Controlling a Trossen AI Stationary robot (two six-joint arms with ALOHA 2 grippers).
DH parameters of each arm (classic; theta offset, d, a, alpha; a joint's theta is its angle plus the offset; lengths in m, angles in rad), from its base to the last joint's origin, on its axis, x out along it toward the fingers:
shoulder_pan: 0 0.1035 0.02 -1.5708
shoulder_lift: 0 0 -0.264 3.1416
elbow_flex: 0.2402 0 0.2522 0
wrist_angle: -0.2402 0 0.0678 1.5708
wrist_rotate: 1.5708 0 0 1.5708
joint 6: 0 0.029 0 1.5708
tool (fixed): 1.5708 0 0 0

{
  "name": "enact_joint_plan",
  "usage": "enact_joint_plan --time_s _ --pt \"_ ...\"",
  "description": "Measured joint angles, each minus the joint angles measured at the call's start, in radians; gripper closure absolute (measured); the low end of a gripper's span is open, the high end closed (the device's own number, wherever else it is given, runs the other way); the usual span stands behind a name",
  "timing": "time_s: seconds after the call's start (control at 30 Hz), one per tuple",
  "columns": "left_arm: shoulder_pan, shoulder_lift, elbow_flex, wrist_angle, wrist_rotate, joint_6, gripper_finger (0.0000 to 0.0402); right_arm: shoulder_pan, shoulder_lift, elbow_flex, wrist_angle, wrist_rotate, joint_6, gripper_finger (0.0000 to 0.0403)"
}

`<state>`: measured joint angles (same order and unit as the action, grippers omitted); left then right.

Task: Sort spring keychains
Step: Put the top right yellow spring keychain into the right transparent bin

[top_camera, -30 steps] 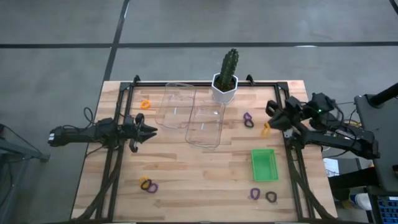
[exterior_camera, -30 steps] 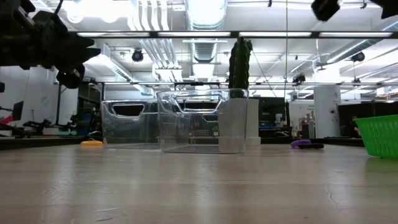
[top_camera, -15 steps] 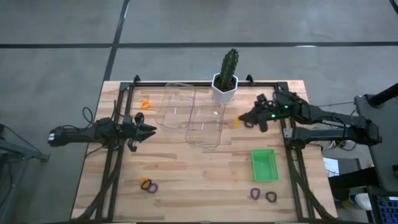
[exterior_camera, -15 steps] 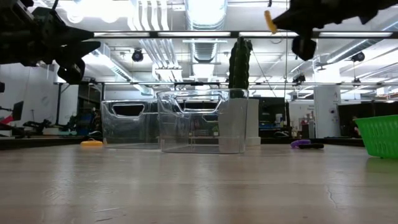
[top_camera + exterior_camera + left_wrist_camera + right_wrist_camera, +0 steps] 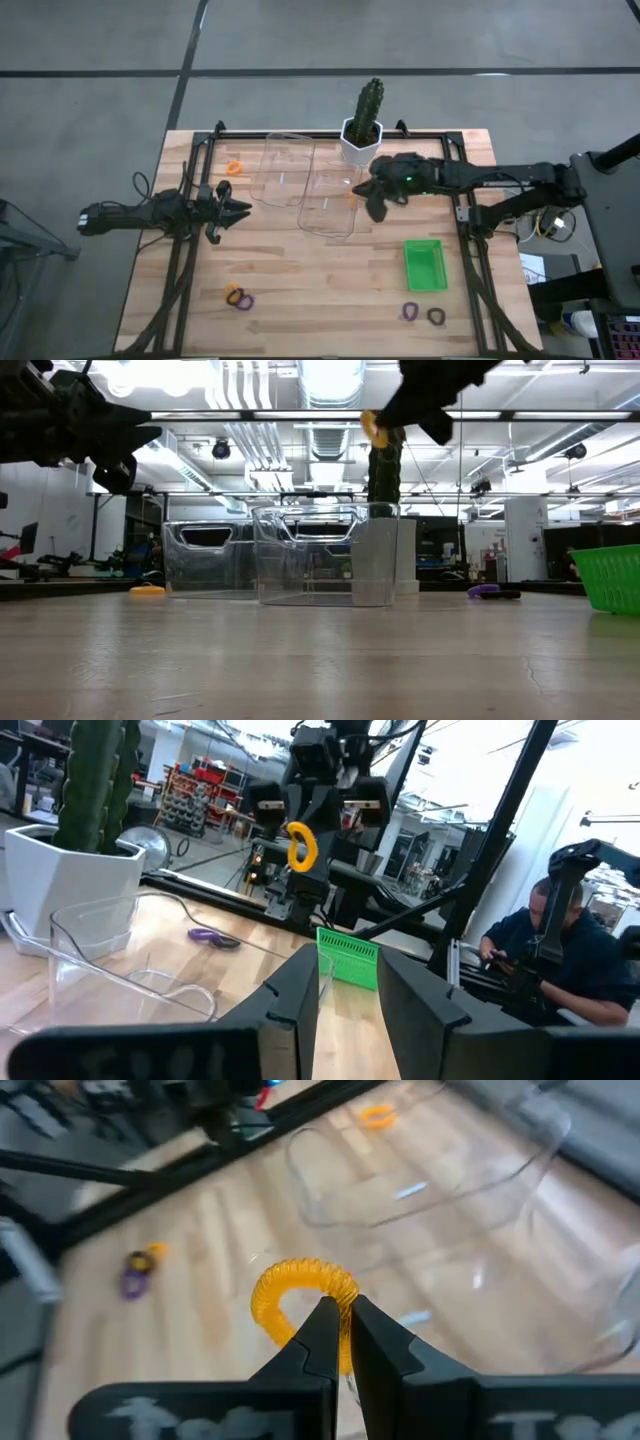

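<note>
My right gripper [image 5: 366, 192] hangs over the right rim of the nearer clear bin [image 5: 330, 203], shut on an orange spring keychain [image 5: 300, 1285], which the low view also shows, high up [image 5: 370, 428]. My left gripper [image 5: 244, 210] waits open at the table's left side with nothing between its fingers [image 5: 348, 1000]. Other spring keychains lie flat on the wood: an orange one [image 5: 234, 167] at the far left, an orange, black and purple cluster [image 5: 238, 297] near the front left, and a purple one [image 5: 410, 311] beside a black one [image 5: 436, 316] at the front right. My right gripper pinches the orange coil loop at one spot of its ring [image 5: 335, 1302] between the two fingertips. The rest of the loop stands out past the tips. The fingers slant down from the table's right side. The keychain is lifted clear, high above the bin.
A second clear bin [image 5: 285, 168] stands behind the first. A potted cactus [image 5: 362, 125] is at the far edge and a green basket [image 5: 425, 264] at the right front. A person sits beyond the table [image 5: 560, 960].
My right gripper has swung from the table's right edge toward the left, over the nearer clear bin's right rim, and tipped downward. It has stayed shut and carried the orange keychain along, clear of the table.
</note>
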<state>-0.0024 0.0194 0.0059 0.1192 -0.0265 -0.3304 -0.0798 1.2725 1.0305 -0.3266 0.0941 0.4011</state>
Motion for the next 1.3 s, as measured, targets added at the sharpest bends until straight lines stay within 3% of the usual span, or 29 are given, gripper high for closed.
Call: enact_joint_plan --time_s 0.17,0.43,0.63,0.93,1.13,1.3 --pt "0.0 0.0 0.0 0.0 -0.042 0.006 0.0303 0.039 0.157 0.145 -0.098 0.205 -0.12 0.039" --pt "0.0 0.0 0.008 0.003 -0.054 -0.009 0.0303 0.039 0.392 0.353 -0.299 0.219 -0.222 0.039" --pt "0.0 0.0 0.009 0.005 -0.054 -0.06 0.0303 0.032 0.497 0.406 -0.326 0.166 -0.303 0.039" --pt "0.0 0.002 0.004 0.001 -0.051 -0.377 0.0303 -0.017 0.555 0.404 -0.395 0.068 -0.307 0.039" --pt "0.0 0.002 0.004 0.001 -0.053 -0.378 0.0303 -0.041 0.578 0.404 -0.393 -0.043 -0.309 0.039" --pt "0.0 0.002 0.004 0.001 -0.054 -0.378 0.0303 -0.041 0.59 0.403 -0.396 -0.05 -0.325 0.039"
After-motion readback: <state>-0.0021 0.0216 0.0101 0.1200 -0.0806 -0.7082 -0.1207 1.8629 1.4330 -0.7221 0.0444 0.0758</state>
